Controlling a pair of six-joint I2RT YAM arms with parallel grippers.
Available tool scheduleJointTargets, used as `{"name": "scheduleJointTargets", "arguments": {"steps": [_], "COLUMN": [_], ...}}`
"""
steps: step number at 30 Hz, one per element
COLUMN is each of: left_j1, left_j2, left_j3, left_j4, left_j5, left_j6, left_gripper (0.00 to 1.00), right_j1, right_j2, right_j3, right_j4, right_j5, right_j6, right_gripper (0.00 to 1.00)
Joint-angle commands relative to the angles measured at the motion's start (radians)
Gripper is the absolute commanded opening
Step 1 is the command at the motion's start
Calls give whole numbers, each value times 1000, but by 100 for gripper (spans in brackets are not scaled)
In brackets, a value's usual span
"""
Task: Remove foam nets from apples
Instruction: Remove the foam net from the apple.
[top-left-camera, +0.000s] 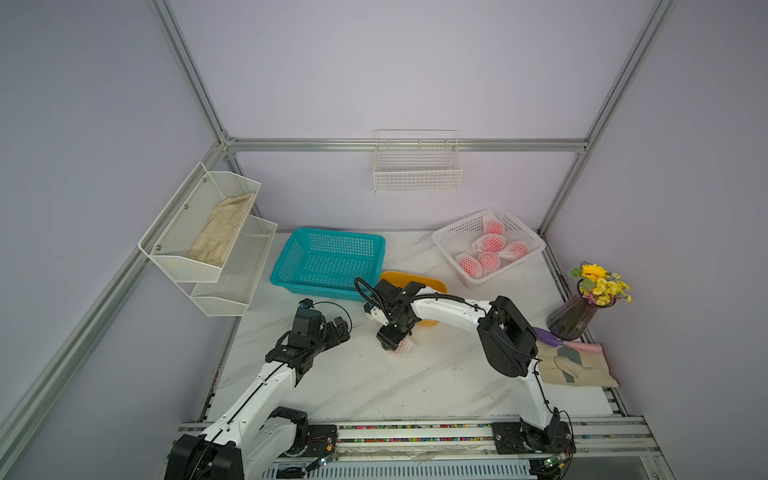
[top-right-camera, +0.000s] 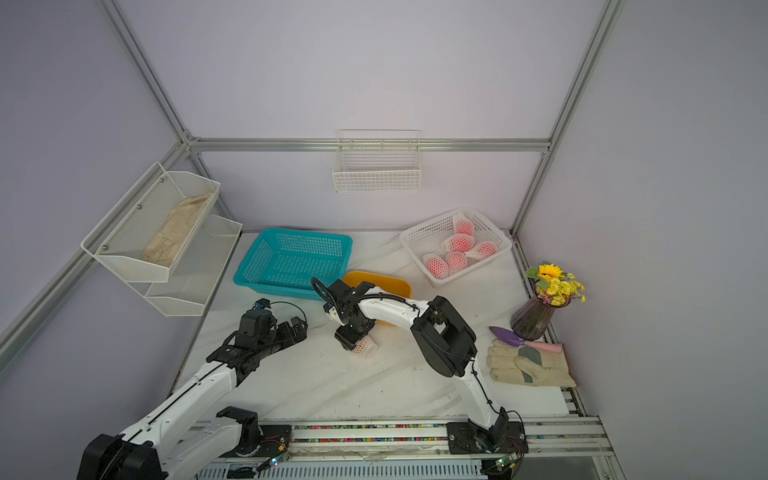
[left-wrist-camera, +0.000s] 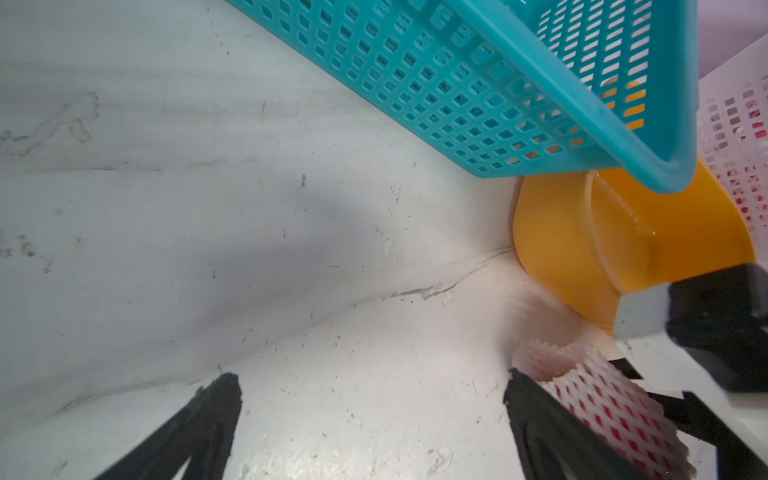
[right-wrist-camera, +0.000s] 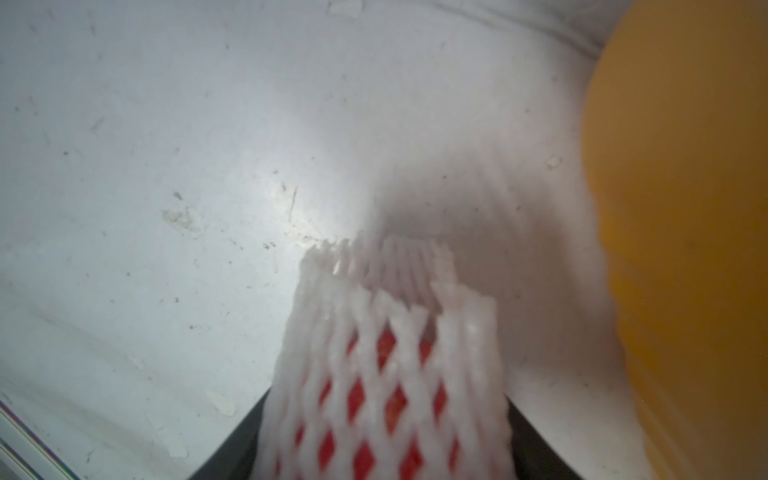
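Foam net (right-wrist-camera: 390, 353), soft and springy over its firm apple (right-wrist-camera: 356, 395), lies on the bench (right-wrist-camera: 166, 166) just beside the orange bowl (right-wrist-camera: 685, 208). Right hand (right-wrist-camera: 388, 440) straddles it; pinch unconfirmed, view blurred. Left hand (left-wrist-camera: 372, 380) spread, empty. Take the loose open collar, clear of the apple.

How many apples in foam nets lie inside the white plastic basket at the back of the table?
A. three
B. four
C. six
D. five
D: in both top views five netted apples can be counted inside the white basket; a sixth netted apple lies outside it, on the table.
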Motion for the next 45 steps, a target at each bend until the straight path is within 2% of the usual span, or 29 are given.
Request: {"name": "scheduleJointTargets", "arguments": {"steps": [1,5,13,17,22,27,33,40,44,45], "left_j1": [9,9,5,-6,-23,-30,-58,-89,-93,-93], "left_j2": [19,54,102,81,60,81,122,174,193,205], "left_j3": [67,89,131,138,120,108,124,125,124,126], "left_j4": [-2,-3,30,35,61,61,74,82,94,97], "left_j5": [75,171,368,398,432,440,482,501,497,497], "left_j6": [27,65,80,83,86,82,89,92,101,102], "left_gripper": [99,97,89,87,87,81,79,64,60,56], "right_j1": [6,7,6,6,6,7,7,6,7,6], "right_j2": [-101,-239,-429,-404,-413,-415,-401,-373,-363,-359], "right_j3": [-101,-269,-603,-642,-758,-842,-886,-907,-916,-918], "right_j4": [128,367,889,948,1143,1293,1385,1444,1466,1472], "right_j5": [-45,-74,-148,-160,-185,-178,-177,-161,-173,-173], "right_j6": [-72,-134,-263,-310,-341,-347,-363,-372,-386,-387], "right_gripper": [48,44,49,49,49,49,49,49,50,50]}}
